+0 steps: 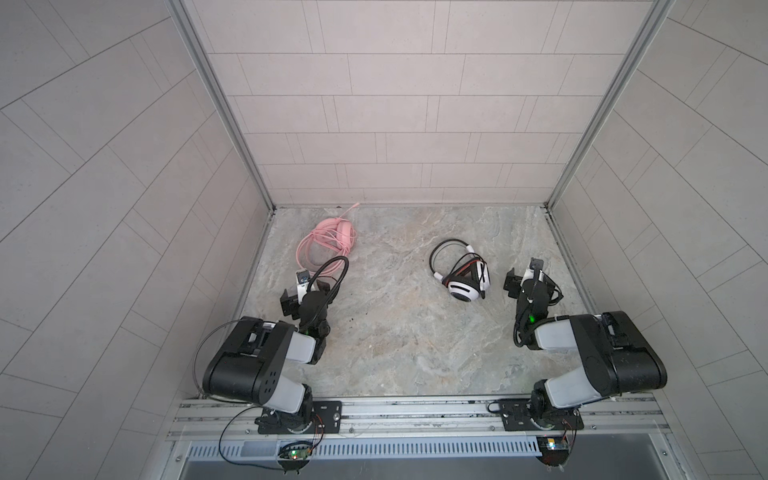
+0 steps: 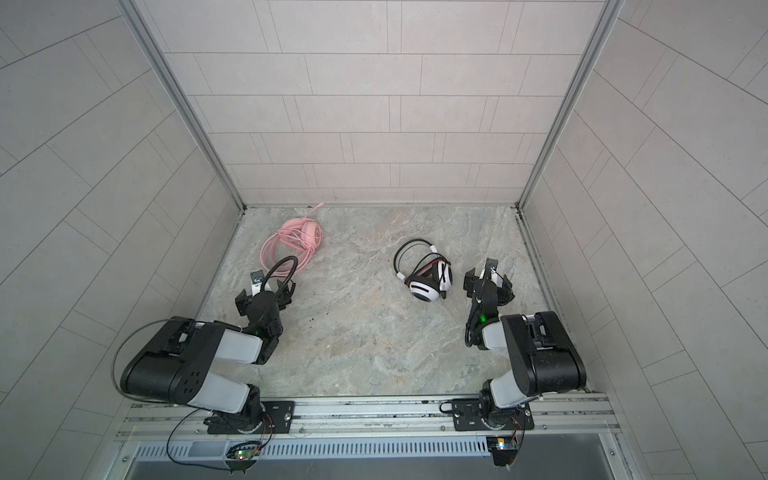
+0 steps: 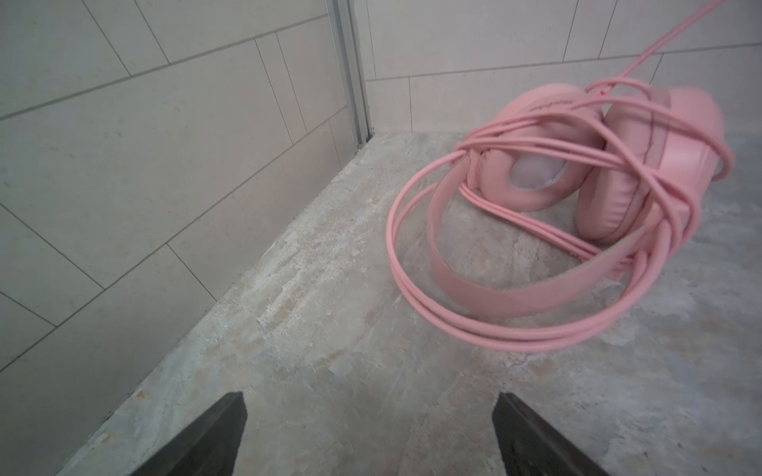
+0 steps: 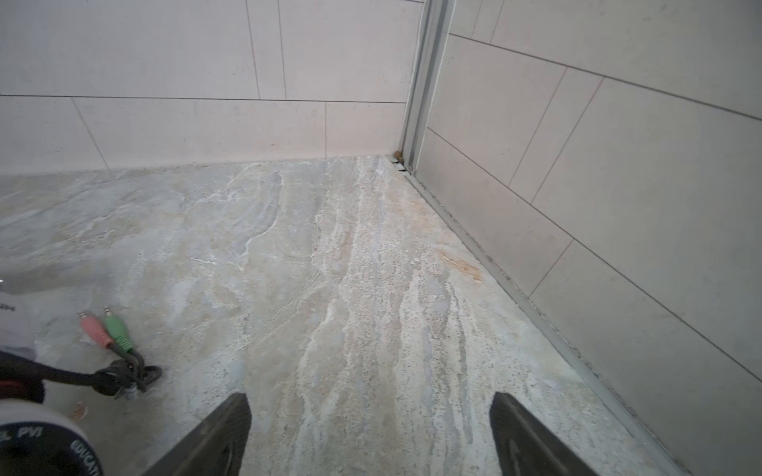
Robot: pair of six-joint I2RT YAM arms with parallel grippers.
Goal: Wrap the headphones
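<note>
Left pincer [image 3: 370, 397]: spread wide, empty, near pink headset [image 3: 610, 202].
Right pincer [image 4: 370, 395]: spread wide, empty, beside striped headset [image 1: 465, 286].

Left fingers [image 3: 206, 443] and right fingers [image 4: 214, 443] both stand spread wide apart.

Pink headset [image 1: 343, 230]: uniform pink; pink cable [image 1: 307, 253] matches. Striped headset [image 1: 463, 289]: white with black stripes, red accents, black lead [image 4: 74, 375], one pink plug [image 4: 95, 329], one green plug [image 4: 118, 331]. Worktop [image 1: 395, 340]: grey-beige marbling, white veins. Walls [image 1: 374, 104]: pale grey tiles, thin dark joints.
</note>
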